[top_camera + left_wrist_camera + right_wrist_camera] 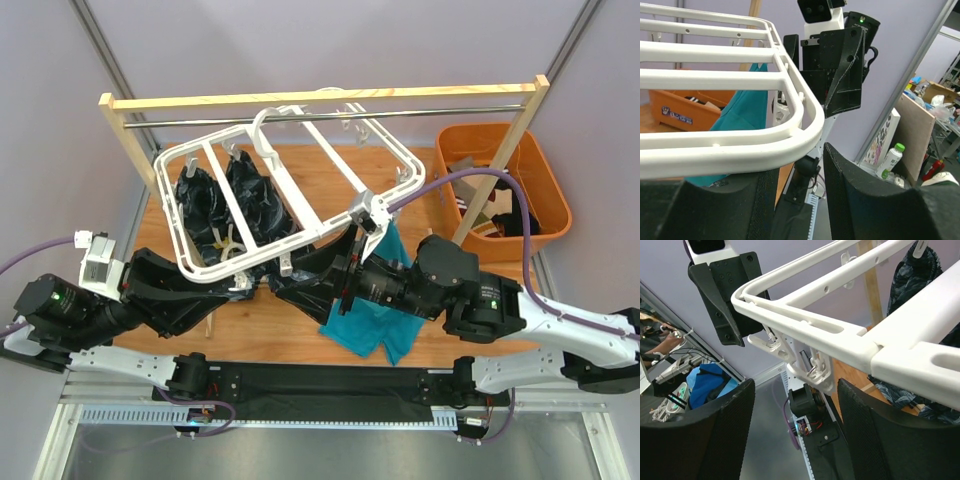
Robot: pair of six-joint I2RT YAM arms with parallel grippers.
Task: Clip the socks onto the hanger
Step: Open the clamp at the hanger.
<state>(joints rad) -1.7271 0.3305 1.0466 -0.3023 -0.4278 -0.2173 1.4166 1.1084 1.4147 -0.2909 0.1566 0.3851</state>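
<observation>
- OK, my L gripper (800, 165): fingers spread under the hanger (730, 145) near rim, pinching nothing. Prob. there to steady the frame.
- Then dark cloth (232, 195) hangs inside frame's left half.
- My R gripper (796, 390): spread too, clip (815, 371) between fingers, untouched.
- Next, teal sock (372, 315) dangles by near-right corner.
- Far right, orange bin (548, 185): more socks (468, 205), tangled.

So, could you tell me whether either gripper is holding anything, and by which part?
Nothing is held: the left gripper and the right gripper both show open jaws with empty gaps, close to the hanger.
</observation>
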